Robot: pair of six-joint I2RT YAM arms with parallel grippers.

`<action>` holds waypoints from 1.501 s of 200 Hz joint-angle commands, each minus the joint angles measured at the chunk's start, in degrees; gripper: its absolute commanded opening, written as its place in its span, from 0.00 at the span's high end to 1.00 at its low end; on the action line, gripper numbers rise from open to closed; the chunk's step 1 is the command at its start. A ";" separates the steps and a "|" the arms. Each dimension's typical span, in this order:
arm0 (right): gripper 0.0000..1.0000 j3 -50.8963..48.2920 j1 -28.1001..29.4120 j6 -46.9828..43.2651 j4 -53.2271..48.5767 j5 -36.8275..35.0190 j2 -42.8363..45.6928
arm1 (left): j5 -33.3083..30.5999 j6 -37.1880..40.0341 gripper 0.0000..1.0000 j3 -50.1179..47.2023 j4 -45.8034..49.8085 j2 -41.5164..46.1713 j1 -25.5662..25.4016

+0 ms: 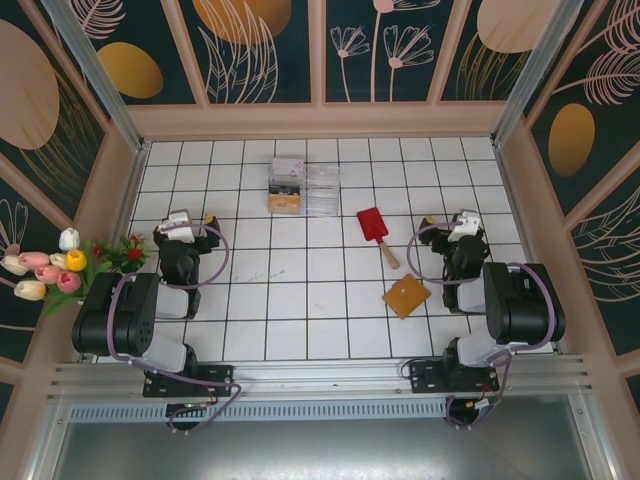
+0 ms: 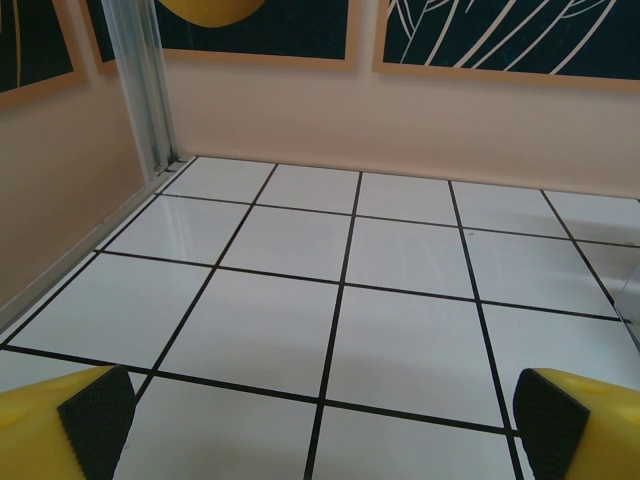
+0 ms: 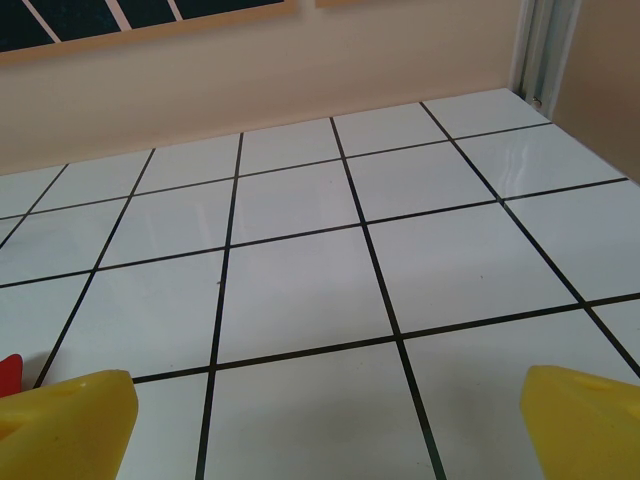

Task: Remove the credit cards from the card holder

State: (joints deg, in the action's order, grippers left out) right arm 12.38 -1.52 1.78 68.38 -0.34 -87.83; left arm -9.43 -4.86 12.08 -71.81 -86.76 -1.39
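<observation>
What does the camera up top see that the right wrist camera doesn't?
From the top: the tan square board, the whole red spatula, the clear card holder and flowers. From the right wrist: a close look at the right gripper, its yellow fingers spread wide. Both: the white tiled table and beige wall; a red sliver at the wrist view's edge may be the spatula.

Left arm [image 1: 128, 318]: black, jointed, folded at the near-left, wrist forward. Left gripper [image 2: 320, 425]: yellow fingers [image 2: 35, 425], black ribbed pads [image 2: 96, 420], jaws wide apart. Right arm [image 1: 518, 302]: black, folded at the near-right. Right gripper [image 3: 325, 425]: jaws wide apart.
</observation>
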 commanded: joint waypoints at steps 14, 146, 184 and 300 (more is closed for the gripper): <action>0.01 0.87 -0.31 -0.97 3.29 0.80 -0.36 | 0.57 0.81 0.01 0.71 -2.76 -0.20 0.42; 0.01 20.06 1.13 25.61 -63.83 -13.41 24.21 | 5.89 -23.13 0.01 19.33 51.18 26.40 0.27; 0.01 24.51 4.03 32.81 -81.48 -8.09 28.20 | 10.17 -25.32 0.01 24.57 62.48 26.73 0.25; 0.01 30.51 31.03 53.35 -113.00 -11.88 22.80 | 12.03 -22.65 0.01 26.44 66.01 25.46 0.27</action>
State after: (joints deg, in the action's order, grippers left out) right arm 40.93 25.78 48.23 -36.03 -7.68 -64.45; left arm 1.85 -28.58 36.58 -6.66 -60.64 -1.39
